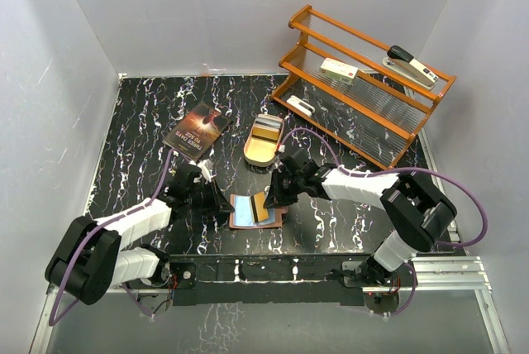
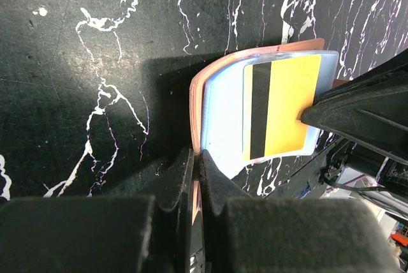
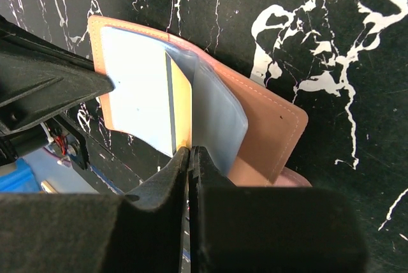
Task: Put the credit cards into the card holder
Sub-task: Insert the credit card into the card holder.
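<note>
The reddish-brown card holder (image 1: 245,212) lies open on the black marbled table in front of the arms. My left gripper (image 1: 221,203) is shut on its left edge; in the left wrist view (image 2: 196,169) the leather edge (image 2: 196,113) sits between the fingers. My right gripper (image 1: 273,194) is shut on a gold-orange credit card (image 1: 260,206) with a black stripe (image 2: 284,107), which stands partly inside a clear plastic sleeve (image 3: 220,117) of the holder (image 3: 268,117). In the right wrist view the gripper (image 3: 190,152) pinches the card's (image 3: 182,104) near edge. More credit cards (image 1: 266,128) lie in a tan tin.
The tan oval tin (image 1: 257,154) stands just behind the holder. A dark paperback book (image 1: 197,129) lies at the back left. An orange wooden rack (image 1: 364,110) at the back right carries a stapler (image 1: 411,64) and a white box with green print (image 1: 339,70).
</note>
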Robot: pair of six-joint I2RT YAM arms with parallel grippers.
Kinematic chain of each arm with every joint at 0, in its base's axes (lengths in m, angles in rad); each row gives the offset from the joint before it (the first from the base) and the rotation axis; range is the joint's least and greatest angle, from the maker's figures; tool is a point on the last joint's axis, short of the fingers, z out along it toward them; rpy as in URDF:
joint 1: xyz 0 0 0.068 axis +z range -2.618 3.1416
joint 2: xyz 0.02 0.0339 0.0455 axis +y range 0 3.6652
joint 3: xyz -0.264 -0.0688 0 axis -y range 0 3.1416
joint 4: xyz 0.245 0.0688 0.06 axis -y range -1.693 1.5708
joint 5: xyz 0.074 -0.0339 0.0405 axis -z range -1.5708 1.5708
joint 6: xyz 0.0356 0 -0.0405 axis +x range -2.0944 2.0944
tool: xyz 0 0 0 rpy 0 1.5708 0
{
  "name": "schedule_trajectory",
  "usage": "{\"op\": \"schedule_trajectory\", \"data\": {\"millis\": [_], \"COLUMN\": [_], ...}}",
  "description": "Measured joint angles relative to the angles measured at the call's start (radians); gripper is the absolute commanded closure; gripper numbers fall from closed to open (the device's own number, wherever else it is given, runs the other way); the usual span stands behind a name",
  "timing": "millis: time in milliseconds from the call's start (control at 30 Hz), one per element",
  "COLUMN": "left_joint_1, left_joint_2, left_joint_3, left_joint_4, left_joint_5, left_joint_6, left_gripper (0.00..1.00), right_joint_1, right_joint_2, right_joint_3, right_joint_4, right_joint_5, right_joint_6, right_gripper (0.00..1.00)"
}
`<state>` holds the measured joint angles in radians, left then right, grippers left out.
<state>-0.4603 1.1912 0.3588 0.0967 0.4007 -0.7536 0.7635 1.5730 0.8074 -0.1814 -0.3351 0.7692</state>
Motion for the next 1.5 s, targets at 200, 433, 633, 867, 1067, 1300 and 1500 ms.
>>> {"op": "schedule_trajectory", "data": {"millis": [200,433,633,867,1067,1300,1500], "left_joint_1": [0.0,0.0,0.0,0.0,0.0,0.0,0.0], "left_joint_2": [0.017,0.018,0.018,0.018,0.018,0.018,0.034], "left_joint_3": [0.0,0.0,0.0,0.0,0.0,0.0,0.0], "left_joint_4": [0.0,0.0,0.0,0.0,-0.002,-0.004,0.006], "left_joint_5": [0.0,-0.001,-0.001,-0.001,-0.002,-0.003,-0.001], "left_joint_6": [0.003,0.005,0.007,0.01,0.01,0.01,0.006], "left_gripper": [0.99,0.99,0.99,0.96,0.93,0.96,0.96], "right_joint_1": [0.0,0.0,0.0,0.0,0.0,0.002,0.027], "right_joint_2": [0.006,0.006,0.006,0.005,-0.01,-0.088,-0.092], "right_joint_3": [0.0,0.0,0.0,-0.004,-0.006,-0.005,0.055], "right_joint_4": [0.002,0.003,-0.011,-0.017,-0.018,-0.018,-0.116], "right_joint_5": [0.0,-0.004,0.006,0.011,-0.005,0.0,0.122], "right_joint_6": [0.002,0.019,0.018,0.019,0.03,0.121,0.208], "right_gripper": [1.0,1.0,1.0,1.0,1.0,1.0,1.0]}}
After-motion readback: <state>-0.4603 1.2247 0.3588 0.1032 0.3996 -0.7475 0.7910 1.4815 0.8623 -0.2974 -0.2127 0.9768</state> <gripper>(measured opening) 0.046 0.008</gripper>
